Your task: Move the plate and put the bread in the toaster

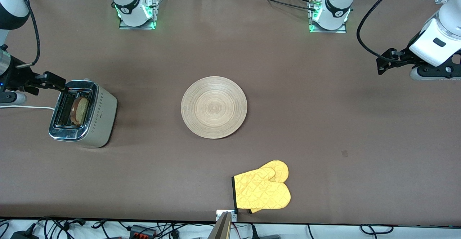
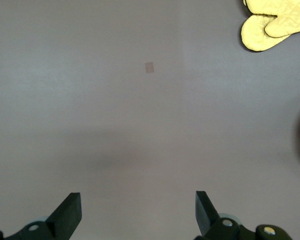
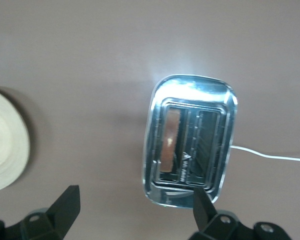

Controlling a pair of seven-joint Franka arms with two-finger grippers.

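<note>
The toaster stands toward the right arm's end of the table, chrome top up. The bread stands upright in the slot on the plate's side; the second slot is empty. In the right wrist view the bread shows inside the toaster. The light-wood plate lies flat mid-table, bare. My right gripper hangs open and empty over the toaster's end that is farther from the front camera, its own view showing nothing between the fingers. My left gripper waits open, holding nothing, over bare table at the left arm's end.
A yellow quilted oven mitt lies near the table's front edge, nearer the front camera than the plate, and shows in the left wrist view. The toaster's white cord runs off toward the right arm's end of the table.
</note>
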